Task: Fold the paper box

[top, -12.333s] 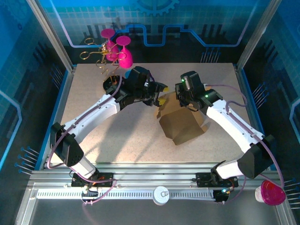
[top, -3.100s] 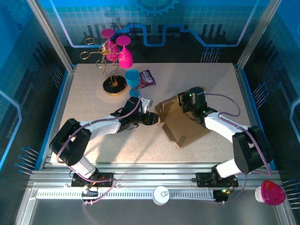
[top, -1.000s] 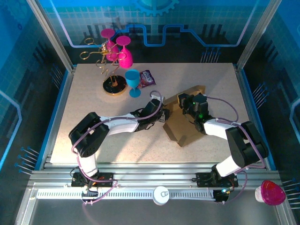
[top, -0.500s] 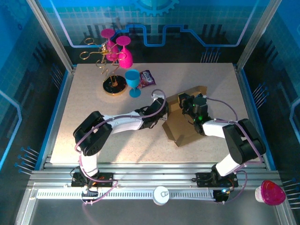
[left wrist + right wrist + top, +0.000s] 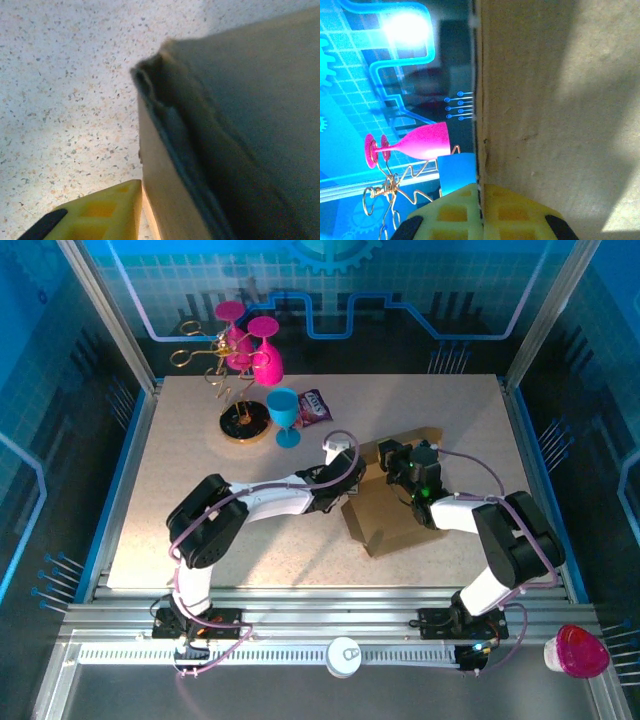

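Since a second ago, the left end effector (image 5: 350, 478) has pushed closer against the left wall of the paper box (image 5: 395, 518); it is partly open. The right end effector (image 5: 397, 462) pinches the box's far flap. The box sits right of centre on the speckled desk (image 5: 200, 460), with blue-lit walls (image 5: 420, 290) behind.

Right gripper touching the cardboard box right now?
Touching. The right wrist view shows the box edge running straight into the seam of the right gripper, pinched between its yellow fingers with no gap.
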Tool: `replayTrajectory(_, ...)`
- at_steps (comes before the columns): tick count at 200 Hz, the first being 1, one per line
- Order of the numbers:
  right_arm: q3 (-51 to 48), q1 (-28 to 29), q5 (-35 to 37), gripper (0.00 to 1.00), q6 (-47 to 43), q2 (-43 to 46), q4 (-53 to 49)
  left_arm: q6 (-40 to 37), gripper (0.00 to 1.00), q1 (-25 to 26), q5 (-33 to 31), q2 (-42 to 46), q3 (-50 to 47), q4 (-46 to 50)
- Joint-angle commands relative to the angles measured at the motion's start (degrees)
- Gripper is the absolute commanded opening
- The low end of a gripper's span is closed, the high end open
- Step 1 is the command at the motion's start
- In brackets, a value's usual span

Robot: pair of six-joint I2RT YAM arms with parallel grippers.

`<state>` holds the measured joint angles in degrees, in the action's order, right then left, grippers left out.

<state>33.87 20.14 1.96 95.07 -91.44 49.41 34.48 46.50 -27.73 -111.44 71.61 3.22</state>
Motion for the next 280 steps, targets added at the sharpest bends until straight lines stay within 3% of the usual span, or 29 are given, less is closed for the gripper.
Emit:
replayTrajectory(1, 0.1, 1.0, -1.2, 0.0, 0.4, -1.3, -1.3, 0.8, 0.34, -0.1, -1.1, -2.5, 2.0, 3.9)
replayTrajectory(49, 0.0, 0.9, -1.0, 0.0, 0.8, -2.0, -0.3, 1.7, 0.35, 0.4, -1.4, -5.5, 5.4, 9.0)
replayTrajectory(105, 0.2, 0.8, -1.0, 0.0, 1.1, -1.9, -0.5, 2.1, 0.0, 0.5, -3.3, -6.4, 6.4, 11.2)
replayTrajectory(144, 0.3, 0.8, -0.3, 0.0, 1.3, -0.7, -2.1, 1.9, 0.0, 0.6, -6.4, -6.4, 7.8, 15.1)
replayTrajectory(155, 0.5, 0.9, 0.3, 0.11, 1.3, 1.0, -3.8, 2.0, 0.0, 0.4, -7.5, -6.3, 8.5, 16.8)
replayTrajectory(171, 1.4, 0.6, 1.5, 0.29, 0.4, 5.0, -10.4, 1.1, 0.0, 0.2, -8.2, -5.2, 8.7, 17.4)
replayTrajectory(189, 4.3, -0.4, 3.0, 0.51, -2.0, 12.1, -24.5, 0.2, 0.0, -1.2, -7.1, -3.3, 9.6, 18.6)
replayTrajectory(217, 12.2, -4.3, 4.6, 0.69, -9.2, 22.9, -48.7, -3.3, 0.0, -4.5, -2.1, -0.1, 13.1, 22.5)
replayTrajectory(245, 21.0, -10.8, 3.7, 0.73, -17.8, 29.1, -64.6, -6.7, 0.0, -7.6, 5.0, 0.9, 19.1, 29.9)
replayTrajectory(280, 29.0, -19.0, -5.0, 0.58, -27.5, 27.2, -71.0, -8.1, 0.0, -10.8, 12.6, 2.3, 24.6, 37.6)
